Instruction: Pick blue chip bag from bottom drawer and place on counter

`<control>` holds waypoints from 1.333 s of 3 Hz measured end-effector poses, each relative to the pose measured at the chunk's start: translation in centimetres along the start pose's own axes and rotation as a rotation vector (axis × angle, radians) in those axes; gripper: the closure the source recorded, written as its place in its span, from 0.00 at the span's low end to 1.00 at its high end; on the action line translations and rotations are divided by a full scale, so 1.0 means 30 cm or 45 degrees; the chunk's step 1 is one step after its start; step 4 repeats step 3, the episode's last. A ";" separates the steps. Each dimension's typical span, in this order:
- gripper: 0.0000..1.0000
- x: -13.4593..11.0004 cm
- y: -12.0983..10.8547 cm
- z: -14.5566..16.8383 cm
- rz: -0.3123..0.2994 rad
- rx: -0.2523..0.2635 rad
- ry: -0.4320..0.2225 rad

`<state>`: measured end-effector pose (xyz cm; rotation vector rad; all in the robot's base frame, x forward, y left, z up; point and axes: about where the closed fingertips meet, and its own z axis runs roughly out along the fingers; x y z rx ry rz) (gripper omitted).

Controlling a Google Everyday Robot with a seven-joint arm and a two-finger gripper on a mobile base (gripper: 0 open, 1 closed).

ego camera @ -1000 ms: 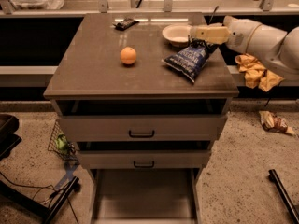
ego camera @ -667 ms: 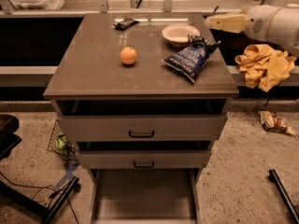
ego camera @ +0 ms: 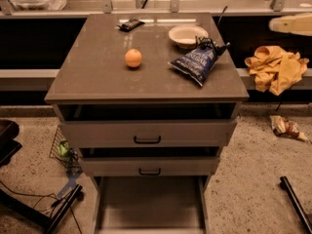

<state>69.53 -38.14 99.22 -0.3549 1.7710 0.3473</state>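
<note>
The blue chip bag (ego camera: 196,60) lies on the counter (ego camera: 97,77) at its right side, just in front of a white bowl (ego camera: 187,35). The bottom drawer (ego camera: 148,204) is pulled open below and its grey floor shows nothing in it. My gripper (ego camera: 274,25) is at the far right edge of the view, off to the right of the counter and well apart from the bag; only a pale part of it shows.
An orange (ego camera: 133,58) sits mid-counter. A small black wrapper (ego camera: 130,24) lies at the back. Two upper drawers with black handles (ego camera: 147,140) are slightly open. A yellow cloth (ego camera: 275,67) and a brown-and-white snack bag (ego camera: 286,127) lie right; cables and a basket (ego camera: 62,150) left.
My arm has pulled back to the right, away from the blue chip bag, which stays lying on the counter. Most of the arm has left the view.
</note>
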 end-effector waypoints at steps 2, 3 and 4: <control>0.00 0.062 -0.099 -0.462 0.045 0.279 -0.025; 0.00 0.101 -0.014 -0.619 0.074 0.327 -0.098; 0.00 0.101 -0.014 -0.619 0.074 0.327 -0.098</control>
